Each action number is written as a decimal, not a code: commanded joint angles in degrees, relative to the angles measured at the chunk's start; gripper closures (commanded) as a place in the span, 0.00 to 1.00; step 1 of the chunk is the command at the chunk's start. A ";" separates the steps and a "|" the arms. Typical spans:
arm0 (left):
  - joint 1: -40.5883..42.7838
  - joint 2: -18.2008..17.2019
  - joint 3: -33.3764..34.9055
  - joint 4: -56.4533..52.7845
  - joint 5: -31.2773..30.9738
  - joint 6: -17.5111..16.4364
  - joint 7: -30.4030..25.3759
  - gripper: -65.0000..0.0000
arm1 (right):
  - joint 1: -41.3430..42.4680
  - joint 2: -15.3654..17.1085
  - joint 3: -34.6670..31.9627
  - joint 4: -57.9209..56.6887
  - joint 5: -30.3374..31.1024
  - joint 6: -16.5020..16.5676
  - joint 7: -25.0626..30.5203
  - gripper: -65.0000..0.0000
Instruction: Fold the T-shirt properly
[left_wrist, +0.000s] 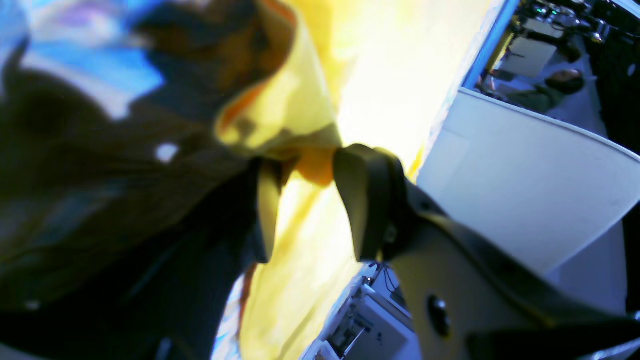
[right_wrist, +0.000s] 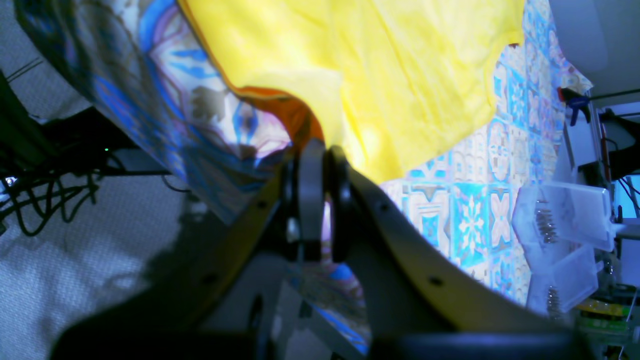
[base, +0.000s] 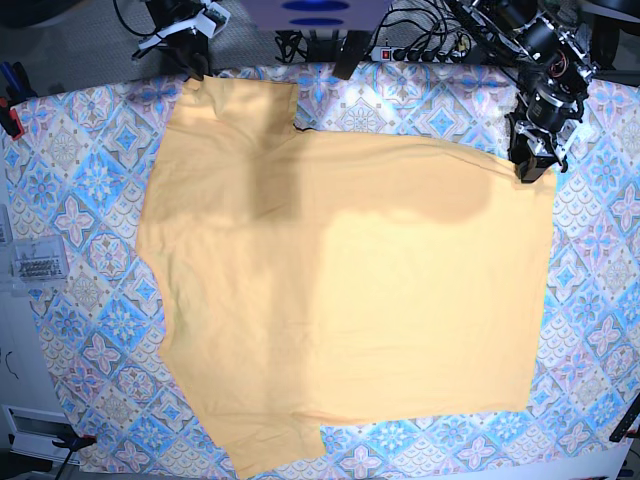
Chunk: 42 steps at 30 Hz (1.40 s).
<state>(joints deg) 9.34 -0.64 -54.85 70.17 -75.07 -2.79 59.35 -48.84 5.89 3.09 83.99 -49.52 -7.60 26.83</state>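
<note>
My right pincer (right_wrist: 320, 150) is pressed together on a corner of the T-shirt (base: 340, 290) at the worktop's (base: 600, 270) far edge. My left pincer (left_wrist: 310, 200) stands spread about the other far corner, not yet pinching. Shirt lies flat, mid-worktop. I judge corner-gripping underway; next, close left, then lift together.

- Blurred close-up from the left wrist.
- Left pincer (left_wrist: 305, 200) low in the middle, jaws apart, two dark fingers (left_wrist: 367, 200) on either side of a bunched bit of yellow T-shirt (left_wrist: 300, 115).
- Whether gripped or merely touched: cannot tell.
- Orange inner side of the cloth showing at the fold.
- Blue patterned tablecloth (left_wrist: 95, 65) at upper left, largely in shadow.
- White panel (left_wrist: 525, 170) at right.
</note>
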 joint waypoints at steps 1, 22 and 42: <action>-0.16 -0.63 -0.05 0.55 -1.20 -0.51 0.21 0.65 | -0.87 0.22 0.12 0.54 0.33 -0.62 1.08 1.00; -1.30 -4.76 -0.05 -12.28 -1.46 -8.95 3.90 1.00 | -0.87 0.13 0.12 0.63 0.42 -0.62 1.08 1.00; 14.00 -3.18 0.21 3.54 -1.64 -13.52 4.69 1.00 | -3.51 0.13 2.40 0.63 0.51 -0.62 7.24 1.00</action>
<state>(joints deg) 23.20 -3.03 -54.35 72.75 -75.40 -15.73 64.03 -51.46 5.91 5.37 83.99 -49.50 -7.60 32.58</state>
